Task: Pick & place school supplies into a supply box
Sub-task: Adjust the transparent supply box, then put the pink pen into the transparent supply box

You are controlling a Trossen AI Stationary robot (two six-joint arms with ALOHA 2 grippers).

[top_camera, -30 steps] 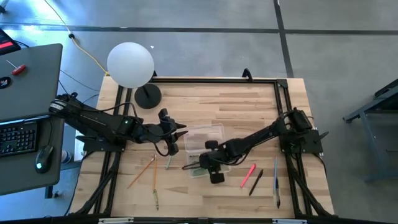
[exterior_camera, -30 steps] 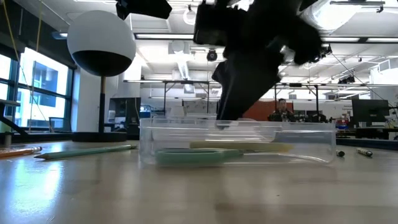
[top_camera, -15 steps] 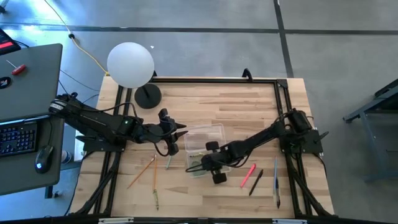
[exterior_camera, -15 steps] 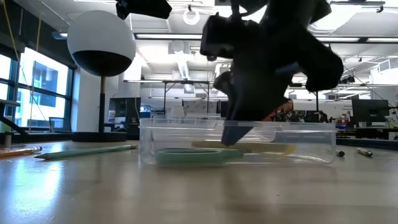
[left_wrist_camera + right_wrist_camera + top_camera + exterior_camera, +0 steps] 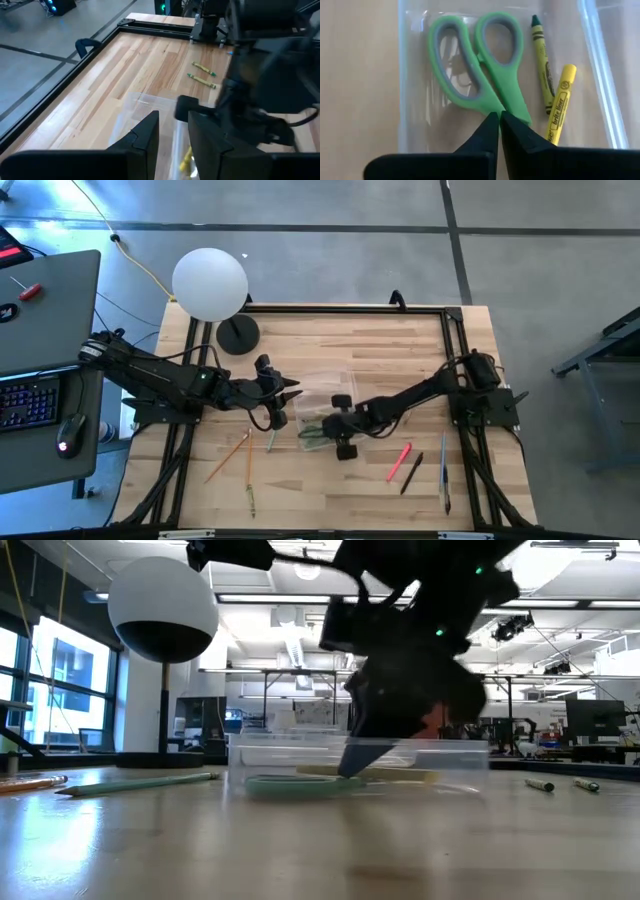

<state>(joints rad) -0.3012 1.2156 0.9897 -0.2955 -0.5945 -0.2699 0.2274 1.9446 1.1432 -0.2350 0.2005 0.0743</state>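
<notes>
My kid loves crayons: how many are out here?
3. One green crayon lies in the clear plastic box beside the green-handled scissors; two more crayons lie on the wooden table. Others may be hidden.

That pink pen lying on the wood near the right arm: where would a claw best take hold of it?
Probably the pink plastic pen is best gripped around the middle of its barrel, coming straight down from above, claw fingers set across its length. It lies flat and slanted on the wooden table, with a thin black pen close alongside, so one finger must fit the gap between them.
</notes>
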